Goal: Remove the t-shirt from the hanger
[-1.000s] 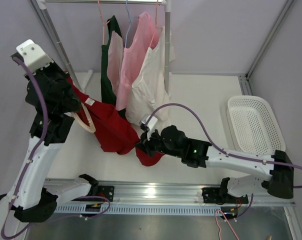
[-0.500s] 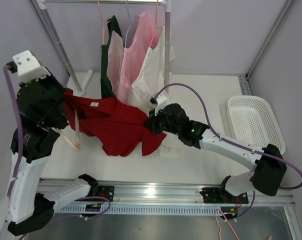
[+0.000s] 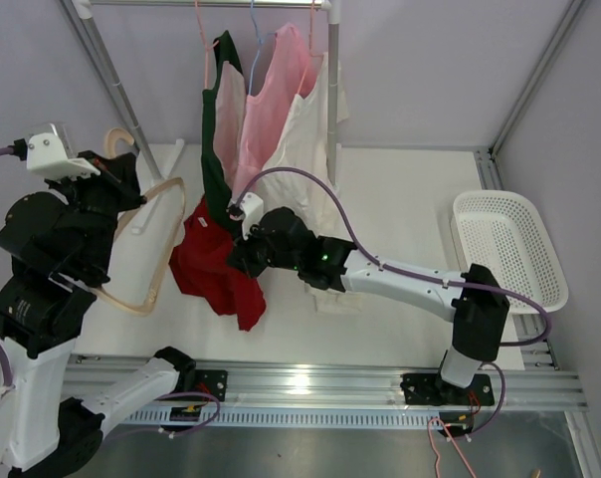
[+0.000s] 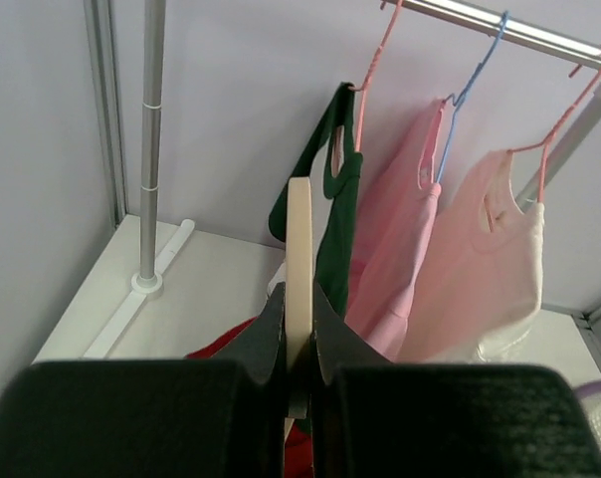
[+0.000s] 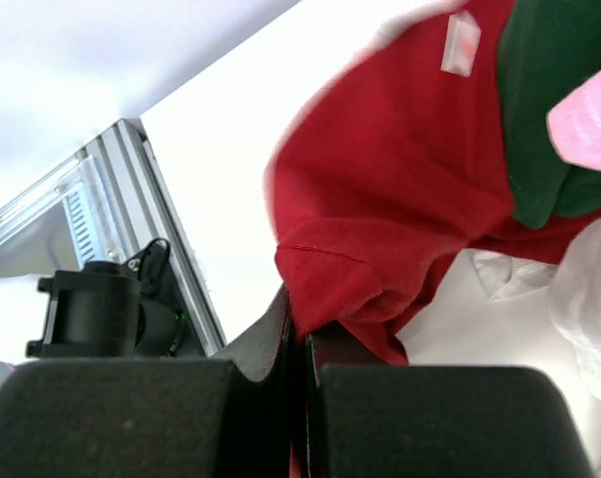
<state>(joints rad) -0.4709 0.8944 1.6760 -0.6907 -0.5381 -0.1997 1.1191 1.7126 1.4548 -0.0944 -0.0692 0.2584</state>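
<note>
Red t-shirt [image 3: 213, 274] has slid clean off the hanger [image 4: 299, 269] since a second ago and now dangles bunched over the worktop [image 3: 400, 199], pinched in the right tool [image 5: 297, 319], left tool [image 4: 299, 329] clamped on the bare hanger, though I reckon it could snag the green top [image 3: 214, 149] right beside it.

My left arm [image 3: 42, 299] stands tall on its side of the table, elbow folded and wrist raised high. The left gripper [image 3: 119, 189] points toward the back, and both fingers [image 4: 266, 339] are pressed flat against the beige hanger [image 4: 299, 229] with no gap between them. My right arm [image 3: 410, 284] stretches long and low from its base across to the left, forearm close to level, and the right gripper [image 3: 237, 257] is pinched tight on a fold of the red t-shirt [image 5: 400, 179].
</note>
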